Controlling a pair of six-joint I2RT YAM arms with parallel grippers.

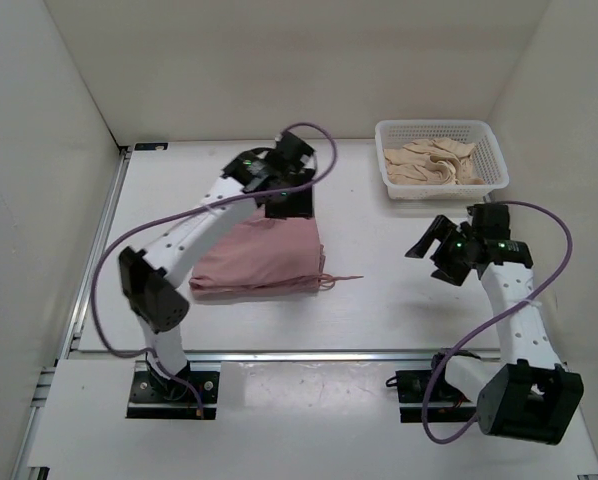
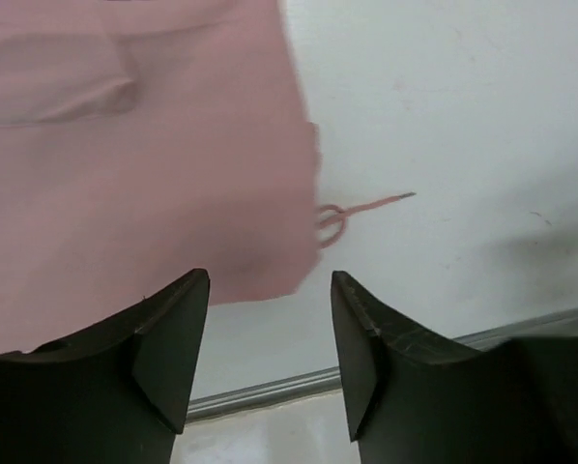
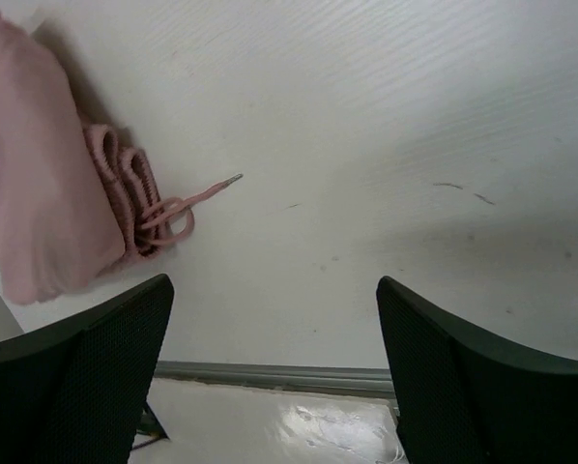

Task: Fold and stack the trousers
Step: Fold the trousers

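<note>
White table [image 1: 379, 310]: one pair of folded trousers [image 1: 264, 255], one basket [image 1: 434, 125]

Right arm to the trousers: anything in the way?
Nothing visible. Only bare table lies between the right gripper, jaws open, and the trousers, whose drawstring trails toward it. The basket of beige garments stands farther back, off that line. The left gripper hangs over the trousers' far edge.
</note>
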